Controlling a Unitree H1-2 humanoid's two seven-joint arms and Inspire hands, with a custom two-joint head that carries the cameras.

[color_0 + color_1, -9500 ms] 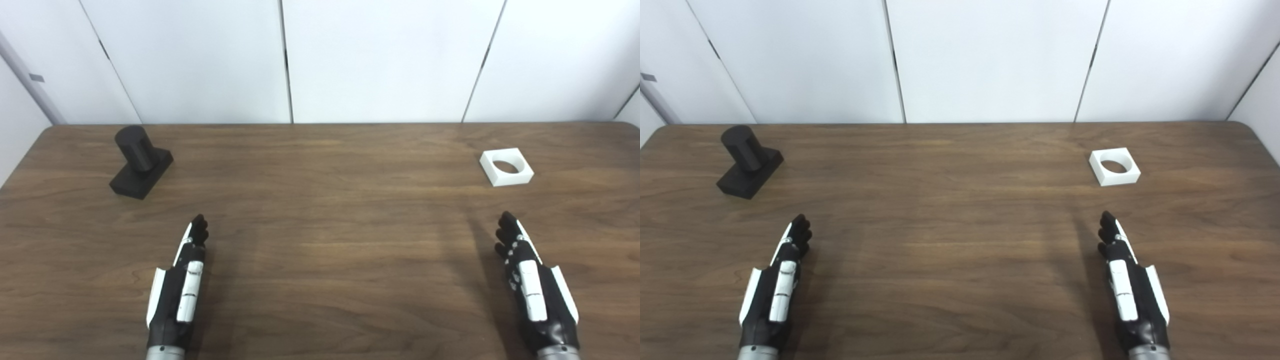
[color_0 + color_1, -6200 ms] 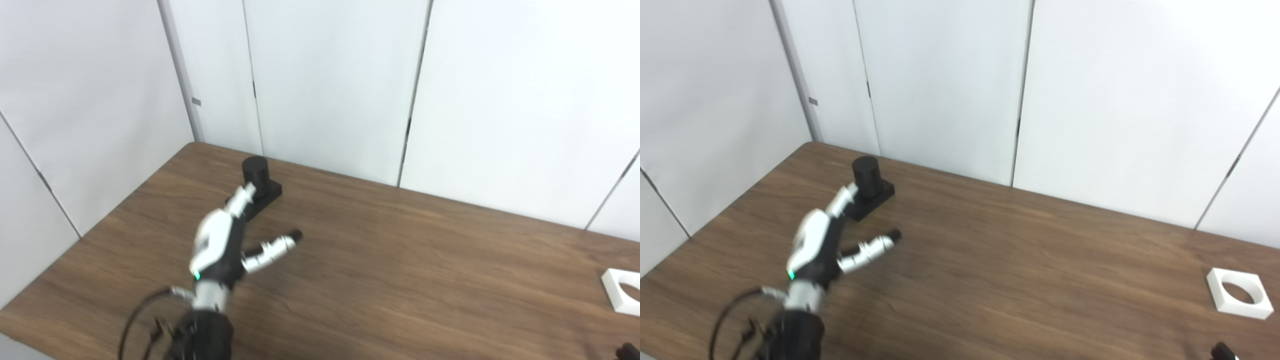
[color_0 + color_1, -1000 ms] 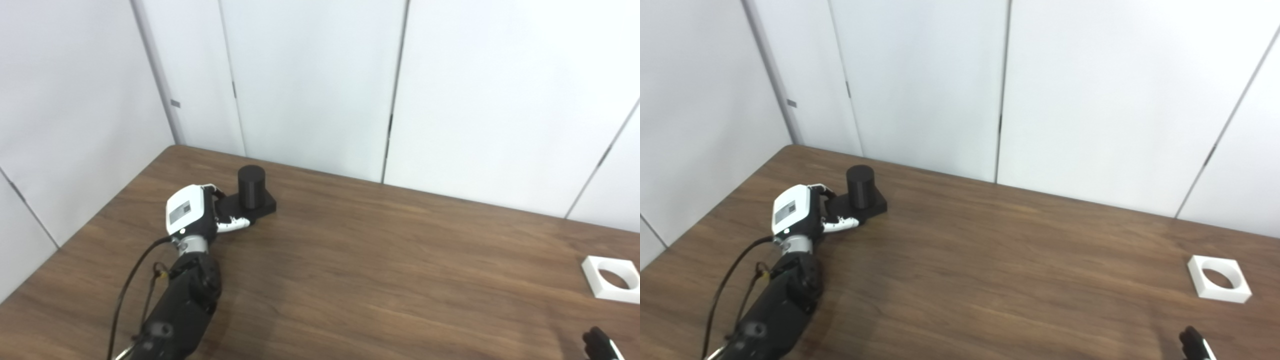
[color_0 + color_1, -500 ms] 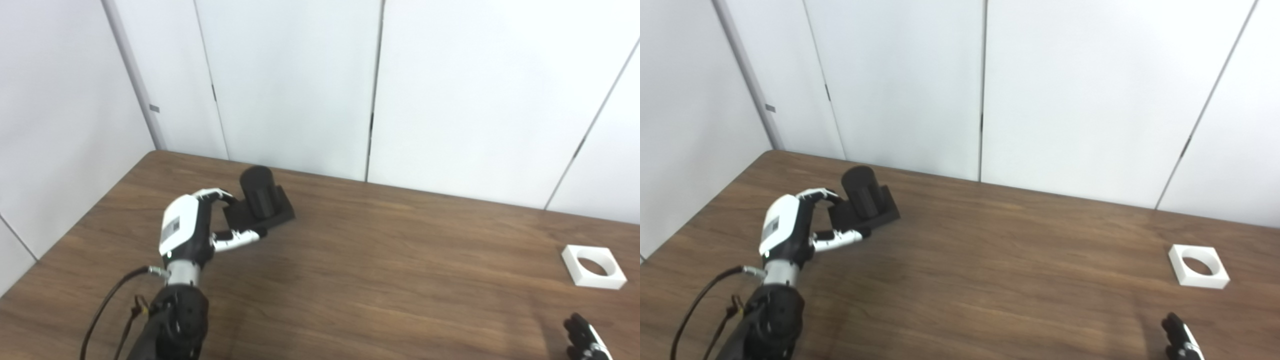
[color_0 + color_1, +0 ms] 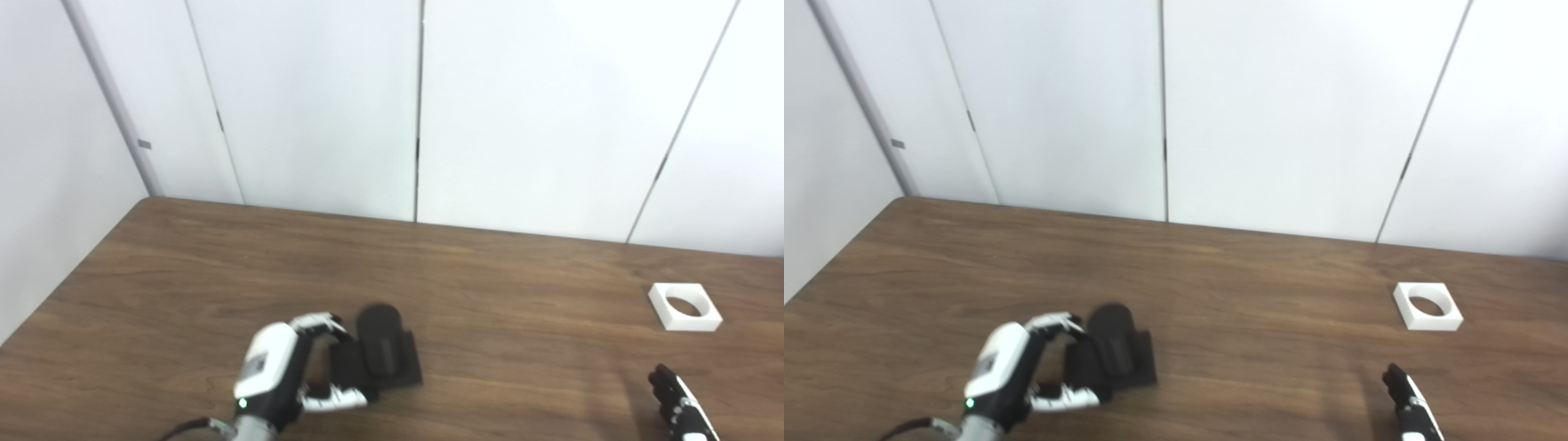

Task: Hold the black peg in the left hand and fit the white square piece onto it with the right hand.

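Observation:
My left hand point(image 5: 275, 373) is shut on the flat base of the black peg point(image 5: 381, 350), fingers over its far edge and thumb under its near edge. It holds the peg above the table near the front left, with the round post point(image 5: 1111, 340) pointing up and away. The white square piece point(image 5: 685, 306) with its round hole lies flat on the table at the right. Only the fingertips of my right hand point(image 5: 677, 407) show at the bottom right corner, straight and empty, short of the white piece.
The brown wooden table point(image 5: 502, 294) runs to white wall panels point(image 5: 520, 110) at the back. Its left edge point(image 5: 67, 282) slants along a side wall.
The left hand has carried the black peg from the far left corner toward the front middle. The camera has swung right, so the white piece sits further left in the picture.

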